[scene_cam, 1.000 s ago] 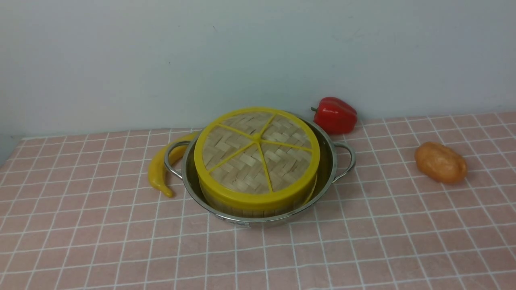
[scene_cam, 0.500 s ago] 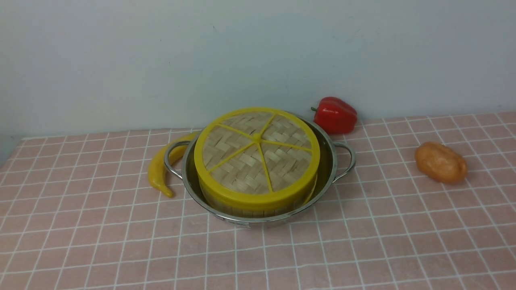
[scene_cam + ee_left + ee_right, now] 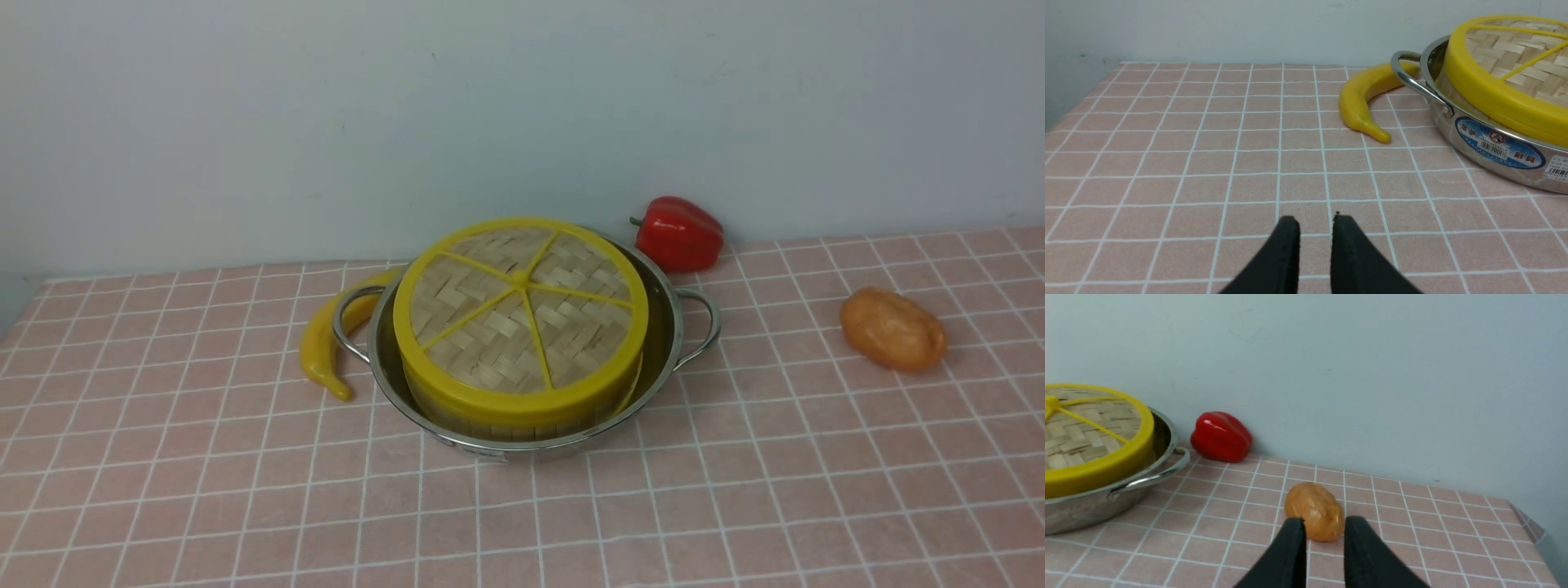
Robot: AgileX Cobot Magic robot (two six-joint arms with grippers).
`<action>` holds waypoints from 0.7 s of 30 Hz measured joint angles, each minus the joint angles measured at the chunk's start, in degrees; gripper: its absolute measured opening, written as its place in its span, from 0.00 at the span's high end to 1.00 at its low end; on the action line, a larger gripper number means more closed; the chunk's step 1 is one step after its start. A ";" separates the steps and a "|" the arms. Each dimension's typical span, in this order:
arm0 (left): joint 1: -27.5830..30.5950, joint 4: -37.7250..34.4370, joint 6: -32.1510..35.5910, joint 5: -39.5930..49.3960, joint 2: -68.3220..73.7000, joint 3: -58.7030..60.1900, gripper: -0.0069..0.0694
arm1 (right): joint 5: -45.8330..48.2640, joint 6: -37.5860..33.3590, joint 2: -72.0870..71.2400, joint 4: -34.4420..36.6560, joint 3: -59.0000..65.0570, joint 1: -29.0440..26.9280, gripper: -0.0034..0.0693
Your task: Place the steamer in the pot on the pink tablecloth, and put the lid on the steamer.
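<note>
The shiny pot (image 3: 668, 327) stands mid-table on the pink tablecloth (image 3: 735, 498). The steamer (image 3: 522, 430) sits inside it, with only a strip of its bamboo wall showing. The woven lid (image 3: 520, 306), with its yellow rim and spokes, rests on top of the steamer. Neither arm appears in the front view. In the left wrist view my left gripper (image 3: 1315, 220) hovers over bare cloth, open and empty, well short of the pot (image 3: 1494, 143). My right gripper (image 3: 1325, 520) is also open and empty, off to the pot's right side, with the potato just beyond its fingertips.
A yellow banana-shaped toy (image 3: 322, 343) lies against the pot's left handle. A red bell pepper (image 3: 678, 233) sits by the back wall, behind the pot's right. An orange-brown potato (image 3: 892, 329) lies further right. The cloth's right edge (image 3: 1529, 528) drops off beyond it.
</note>
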 joint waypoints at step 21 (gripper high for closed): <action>0.00 0.00 -0.10 0.00 0.00 0.00 0.71 | -5.66 0.00 -0.06 1.37 10.95 -0.19 0.66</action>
